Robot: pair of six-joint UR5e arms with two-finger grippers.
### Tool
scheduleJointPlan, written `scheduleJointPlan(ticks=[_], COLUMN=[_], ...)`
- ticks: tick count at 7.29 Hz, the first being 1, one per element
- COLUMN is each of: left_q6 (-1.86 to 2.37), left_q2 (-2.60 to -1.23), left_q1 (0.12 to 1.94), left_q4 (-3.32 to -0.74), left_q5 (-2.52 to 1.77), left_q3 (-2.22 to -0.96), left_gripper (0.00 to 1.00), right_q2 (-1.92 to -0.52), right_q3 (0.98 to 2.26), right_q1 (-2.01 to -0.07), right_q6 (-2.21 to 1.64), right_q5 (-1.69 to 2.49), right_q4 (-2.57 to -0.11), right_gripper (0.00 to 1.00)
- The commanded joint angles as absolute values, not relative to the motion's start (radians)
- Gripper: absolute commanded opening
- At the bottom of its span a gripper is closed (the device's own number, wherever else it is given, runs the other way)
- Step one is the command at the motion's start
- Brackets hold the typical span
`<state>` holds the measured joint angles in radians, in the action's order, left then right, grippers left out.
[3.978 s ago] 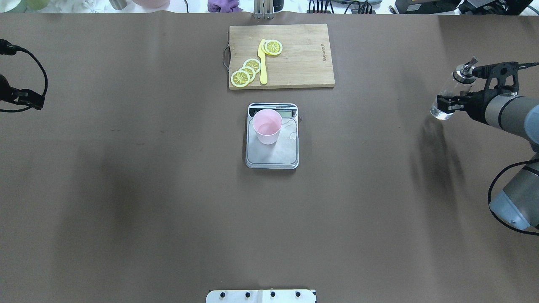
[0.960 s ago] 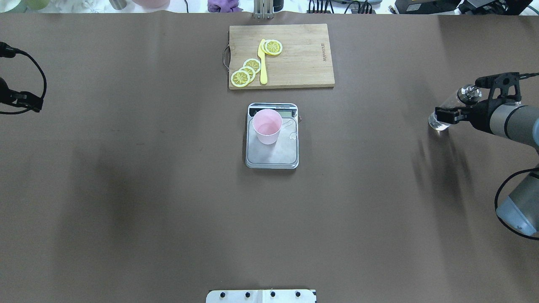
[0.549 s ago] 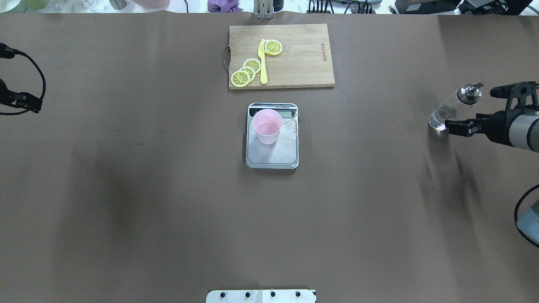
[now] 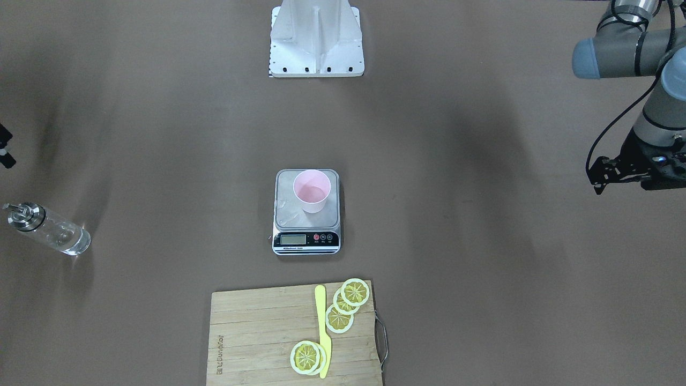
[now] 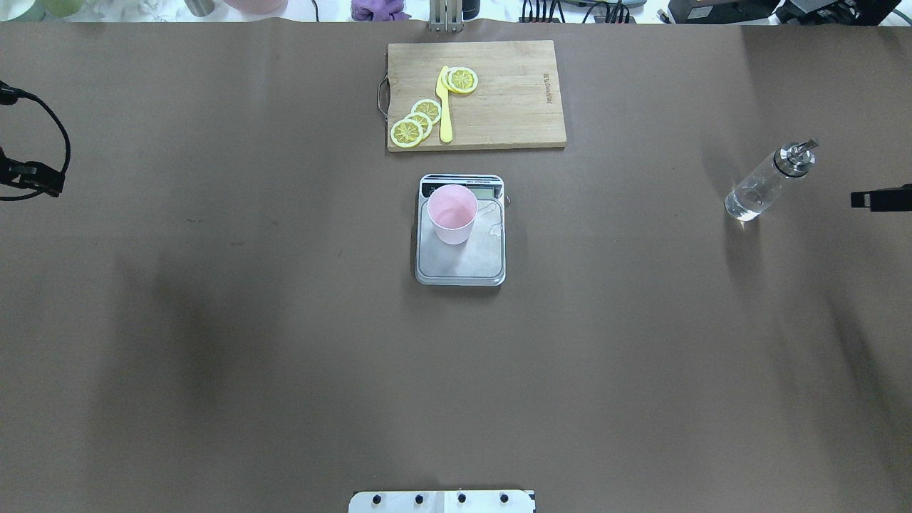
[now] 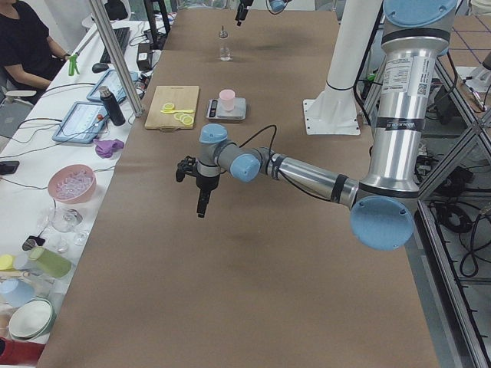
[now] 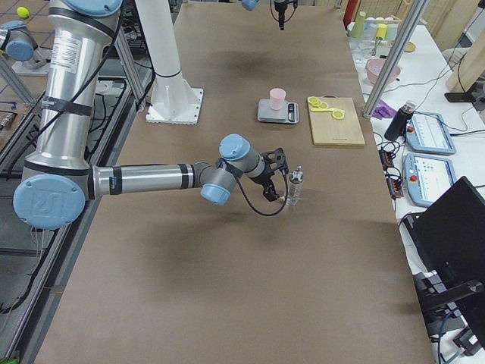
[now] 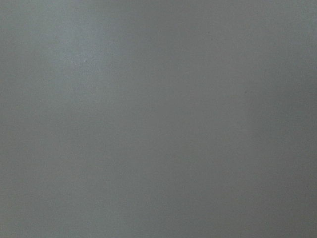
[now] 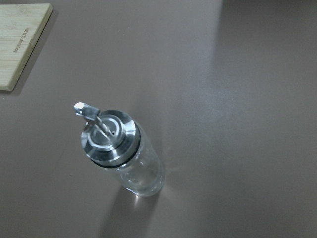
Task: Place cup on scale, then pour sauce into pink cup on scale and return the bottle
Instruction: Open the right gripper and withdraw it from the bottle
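Chg vs 0.5 s prior: right end effector (image 5: pixel 878 199) pulled back off bottle (image 5: pixel 766 182) to the frame edge, empty, open. Bottle stands free far right of scale (image 5: pixel 463 267), and cup (image 5: pixel 452 214) is unchanged on its platform. Brown worktop (image 5: pixel 214 320): cutting board (image 5: pixel 513 100) w/ lemon slices (image 5: pixel 417 121) just beyond scale, operators' bench (image 6: pixel 69 161) past that; left end effector (image 5: pixel 32 177) far left of scale, state cannot tell, w/ broad worktop between.

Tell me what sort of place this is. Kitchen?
Likely a robot lab, not a real kitchen: robot arms at a brown-covered table, tablets and a seated person alongside, and staged props like the scale and cutting board.
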<state>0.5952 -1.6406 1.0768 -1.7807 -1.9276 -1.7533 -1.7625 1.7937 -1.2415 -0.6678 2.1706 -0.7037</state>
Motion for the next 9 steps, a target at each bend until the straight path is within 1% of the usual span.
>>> scheduleJointPlan(ticks=[1,2,3,4,6,7,8,9], left_q6=[0.595,0.595,0.574,0.455,0.043,-0.117,-0.215,-0.219], left_q2=[-1.635,-1.635,-1.638,-1.646,-1.695,-1.666,-1.610,-1.608], left_q1=[1.084,1.132,1.190,1.268,1.430,1.500,1.546,1.586], left_q4=[-1.781,-1.781,-1.776,-1.688,-1.411,-1.385,-1.396,-1.396], left_q5=[-1.933,-2.033,-2.134,-2.196,-2.206,-2.203,-2.201,-2.210], left_q3=[-1.766,-1.767,-1.767,-1.767,-1.770,-1.766,-1.755,-1.693], left_gripper=[0.98,0.98,0.98,0.98,0.98,0.98,0.98,0.98], right_q2=[-1.654,-1.608,-1.595,-1.589,-1.580,-1.589,-1.609,-1.638], right_q3=[1.795,1.805,1.805,1.805,1.789,1.787,1.783,1.764], right_q1=[-1.408,-1.440,-1.460,-1.462,-1.456,-1.456,-1.450,-1.445], right_q6=[-0.450,-0.361,-0.312,-0.310,-0.305,-0.302,-0.293,-0.254], right_q5=[2.256,2.255,2.256,2.255,2.252,2.241,2.232,2.223], right_q4=[-1.005,-1.155,-1.248,-1.344,-1.432,-1.437,-1.437,-1.439], right_gripper=[1.00,1.00,1.00,1.00,1.00,1.00,1.00,1.00])
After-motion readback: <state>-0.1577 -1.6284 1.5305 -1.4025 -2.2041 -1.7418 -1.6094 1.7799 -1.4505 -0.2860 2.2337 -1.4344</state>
